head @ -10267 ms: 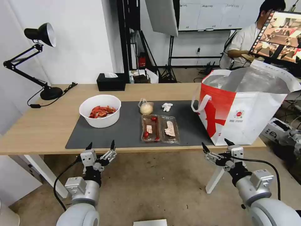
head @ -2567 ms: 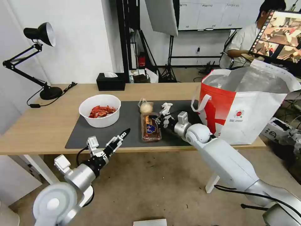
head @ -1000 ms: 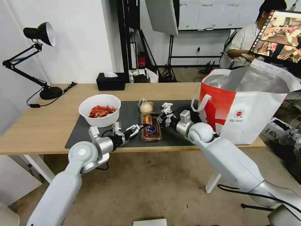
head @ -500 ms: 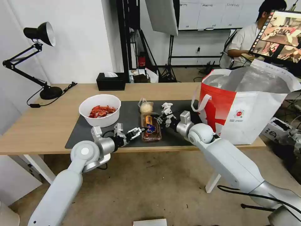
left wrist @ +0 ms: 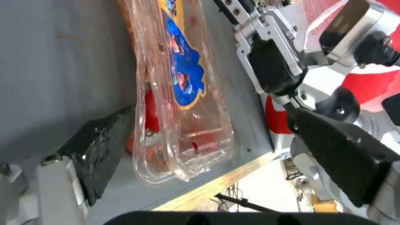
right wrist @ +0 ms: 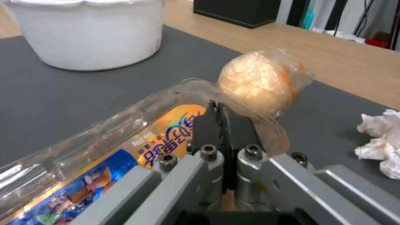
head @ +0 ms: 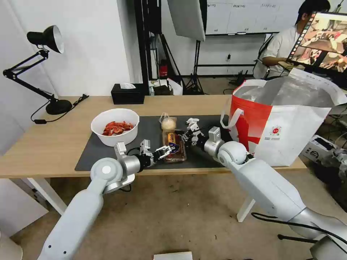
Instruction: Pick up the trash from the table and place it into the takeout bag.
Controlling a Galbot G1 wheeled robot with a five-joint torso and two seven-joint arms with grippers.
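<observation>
The clear plastic food tray (head: 175,148) lies folded shut on the dark mat (head: 105,155) of the table (head: 43,144), tomatoes inside. My left gripper (head: 167,148) is open at its near end; in the left wrist view the tray (left wrist: 183,93) sits between the two dark fingers (left wrist: 98,150). My right gripper (head: 185,136) is shut on the tray's far rim (right wrist: 167,125), its closed fingertips (right wrist: 218,120) just before the bagged bun (right wrist: 260,81). The bun (head: 168,124), crumpled tissue (head: 193,124) and white bowl of red shells (head: 115,127) rest on the mat. The takeout bag (head: 289,126) stands open at right.
A black tissue box (head: 127,94) sits at the table's back edge and a black desk lamp (head: 58,106) at its far left. The tray lies close to the table's front edge. Bare wood stretches left of the mat. A person sits behind the bag.
My left arm has reached farther right, bringing its open gripper up to the tray's near end. The right gripper has moved to the tray and closed, and the tray has been folded shut.
</observation>
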